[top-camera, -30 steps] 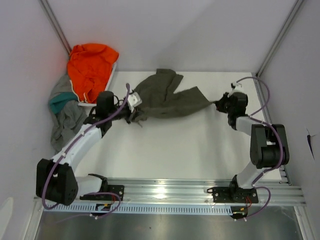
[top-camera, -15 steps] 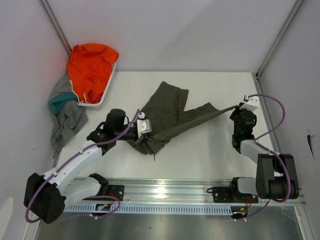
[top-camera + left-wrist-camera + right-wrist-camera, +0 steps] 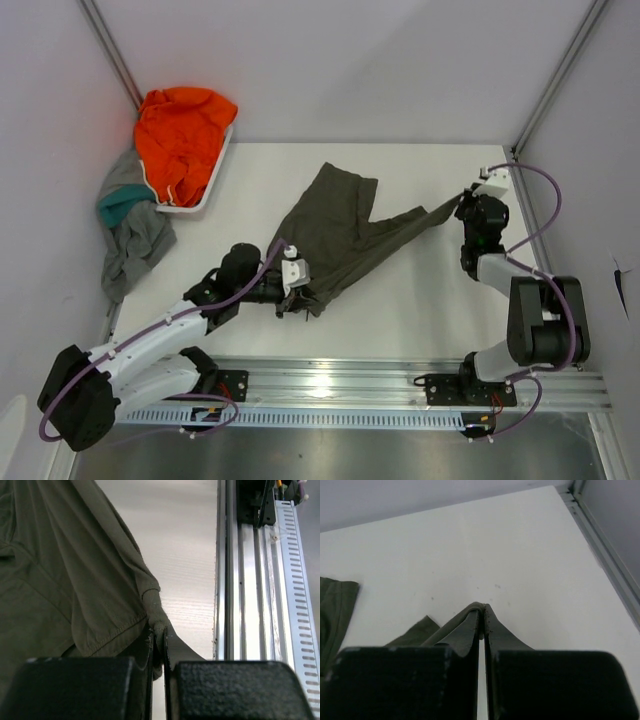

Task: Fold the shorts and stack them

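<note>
Nearest me, the aluminium rail (image 3: 380,378) carries both arm bases.

Just past it, the left gripper (image 3: 299,296) sits low over the white table (image 3: 420,300). Its jaws are pinched tight on the near corner of the olive green shorts (image 3: 335,225). In the left wrist view I see a bunched hem of the olive cloth (image 3: 65,570) caught in the left gripper (image 3: 158,641), the rest draping away to the left.

The shorts lie mid-table, running diagonally from near centre to far right. One leg fans out toward the far side.

Further back on the right, the right gripper (image 3: 462,208) is clamped on the far-right tip of the shorts. A narrow band of cloth is drawn out toward it. The right wrist view shows a fold of the fabric (image 3: 455,627) nipped in the right gripper (image 3: 482,630).

At the left edge, the grey shorts (image 3: 135,250) hang crumpled. A teal garment (image 3: 118,204) is just beyond them. An orange garment (image 3: 180,135) is heaped on a white tray (image 3: 205,204) in the far-left corner.
</note>
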{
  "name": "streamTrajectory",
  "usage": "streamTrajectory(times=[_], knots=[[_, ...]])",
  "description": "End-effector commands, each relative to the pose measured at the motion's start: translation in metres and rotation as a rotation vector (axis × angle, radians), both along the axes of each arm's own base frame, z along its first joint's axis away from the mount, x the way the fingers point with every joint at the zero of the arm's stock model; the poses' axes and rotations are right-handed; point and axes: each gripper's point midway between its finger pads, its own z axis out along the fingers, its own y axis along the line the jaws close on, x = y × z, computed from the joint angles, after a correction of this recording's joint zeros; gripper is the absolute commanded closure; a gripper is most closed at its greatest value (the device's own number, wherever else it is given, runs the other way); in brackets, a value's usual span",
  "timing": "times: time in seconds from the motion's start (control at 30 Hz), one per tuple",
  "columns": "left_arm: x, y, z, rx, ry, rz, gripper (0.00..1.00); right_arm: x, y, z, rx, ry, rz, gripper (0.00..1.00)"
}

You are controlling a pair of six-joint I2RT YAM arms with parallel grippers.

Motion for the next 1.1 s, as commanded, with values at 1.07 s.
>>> streamTrajectory(times=[1.07], knots=[[0.038, 0.022, 0.010, -0.146, 0.273, 0.384, 0.99, 0.219, 0.215, 0.103, -0.123, -0.322, 0.310, 1.00]])
